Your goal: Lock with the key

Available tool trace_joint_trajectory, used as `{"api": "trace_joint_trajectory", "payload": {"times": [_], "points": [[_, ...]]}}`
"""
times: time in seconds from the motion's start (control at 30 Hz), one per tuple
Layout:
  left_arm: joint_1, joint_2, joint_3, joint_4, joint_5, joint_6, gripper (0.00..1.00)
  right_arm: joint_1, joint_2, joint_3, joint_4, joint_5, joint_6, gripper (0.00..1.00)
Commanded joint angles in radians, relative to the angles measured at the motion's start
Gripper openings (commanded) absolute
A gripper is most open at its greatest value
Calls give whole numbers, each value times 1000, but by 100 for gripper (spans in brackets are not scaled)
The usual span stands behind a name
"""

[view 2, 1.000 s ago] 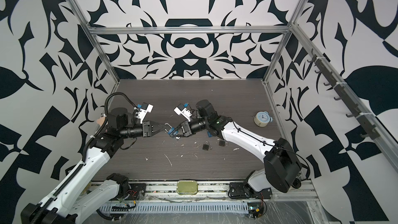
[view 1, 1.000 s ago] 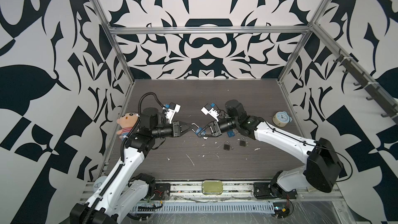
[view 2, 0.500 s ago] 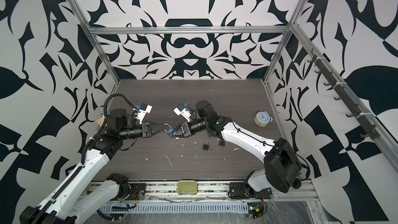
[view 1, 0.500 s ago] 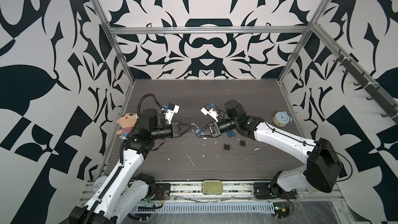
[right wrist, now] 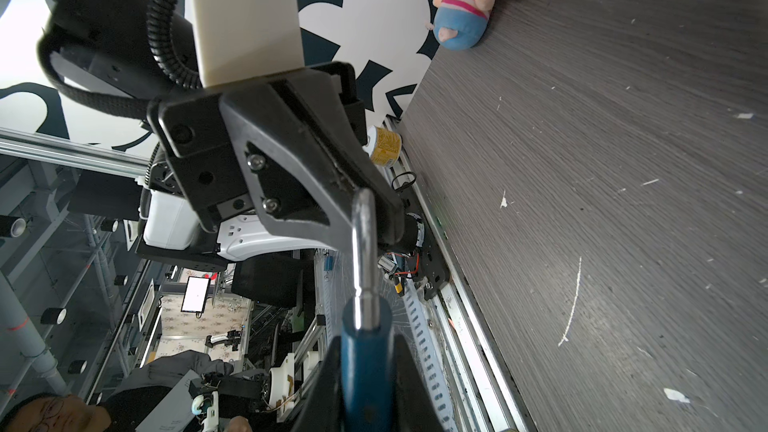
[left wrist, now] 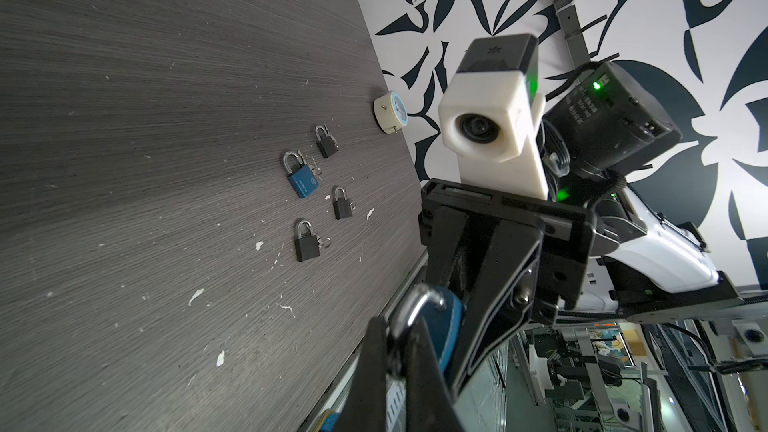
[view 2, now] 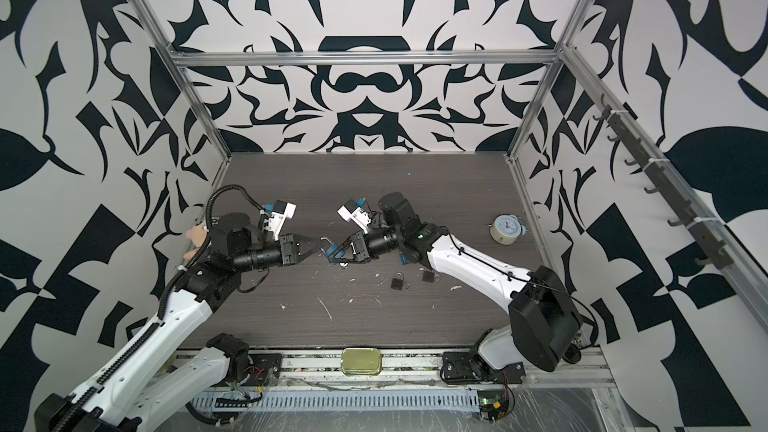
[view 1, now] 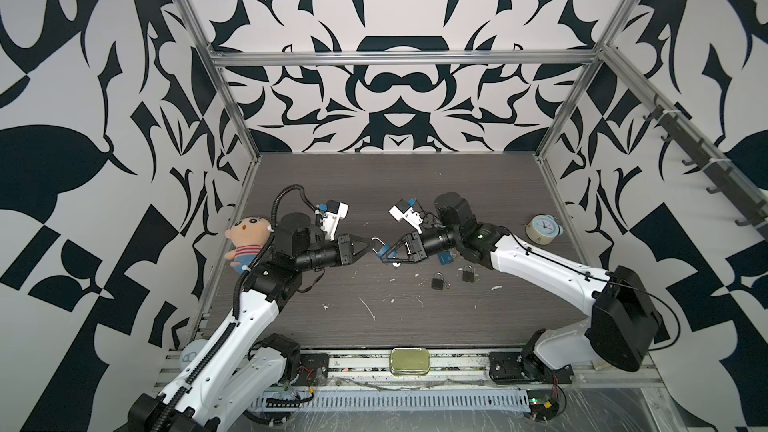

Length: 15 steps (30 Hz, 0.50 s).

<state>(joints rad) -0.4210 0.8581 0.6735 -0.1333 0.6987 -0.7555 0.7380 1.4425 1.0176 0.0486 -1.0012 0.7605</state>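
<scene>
Left end effector (view 1: 370,244) pinches the shackle (right wrist: 363,243) of a padlock (right wrist: 365,367); right end effector (view 1: 381,254) clamps its blue body, above the surface (view 1: 374,184). Off-axis pushing could slip the shackle free.

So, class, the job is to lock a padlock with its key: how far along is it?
Done: the blue padlock is lifted, its body clamped in the right gripper. In hand: the left gripper is shut on the shackle, which looks raised rather than closed. Left: pressing the shackle home and turning the key. I cannot make out a key in this lock.
</scene>
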Motion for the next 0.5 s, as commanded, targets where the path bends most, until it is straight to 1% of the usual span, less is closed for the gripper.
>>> {"api": "trace_joint_trajectory", "payload": {"times": [0.0,0.17,0.47], "points": [[-78,1,-55,-42,74,15,0,8,-11,63,229,52,7,0],[-142,-12,-75,-38,50,-4,0,3,14,80,226,61,-12,0],[-256,-29,-133,34,10,-63,0,-12,60,114,228,74,-41,0]]}}
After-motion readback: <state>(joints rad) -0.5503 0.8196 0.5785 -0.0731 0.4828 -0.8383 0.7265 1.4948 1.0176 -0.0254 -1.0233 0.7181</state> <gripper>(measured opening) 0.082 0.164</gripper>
